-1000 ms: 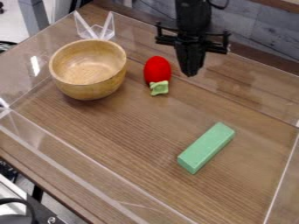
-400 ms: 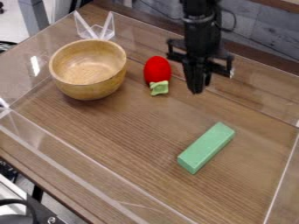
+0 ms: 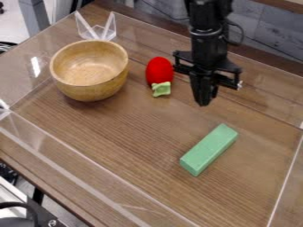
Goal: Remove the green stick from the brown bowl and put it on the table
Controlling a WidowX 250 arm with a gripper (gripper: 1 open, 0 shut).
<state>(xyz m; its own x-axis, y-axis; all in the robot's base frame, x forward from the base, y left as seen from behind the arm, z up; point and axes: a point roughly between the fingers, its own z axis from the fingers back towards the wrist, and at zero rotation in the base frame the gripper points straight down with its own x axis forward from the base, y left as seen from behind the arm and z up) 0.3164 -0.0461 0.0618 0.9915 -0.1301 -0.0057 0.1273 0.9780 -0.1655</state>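
The green stick lies flat on the table at the right front, well away from the brown bowl. That bowl stands at the back left, and its pale inside holds nothing. My gripper hangs from the black arm, pointing straight down, its fingers pressed together and holding nothing. It hovers a little behind the stick and to the right of the bowl, touching neither.
A red strawberry toy with a small green leaf sits just left of the gripper. Low clear acrylic walls run round the tabletop's edges.
The gripper has come down and shifted to the right, toward the front of the table, staying shut. Stick, bowl and strawberry have not moved.
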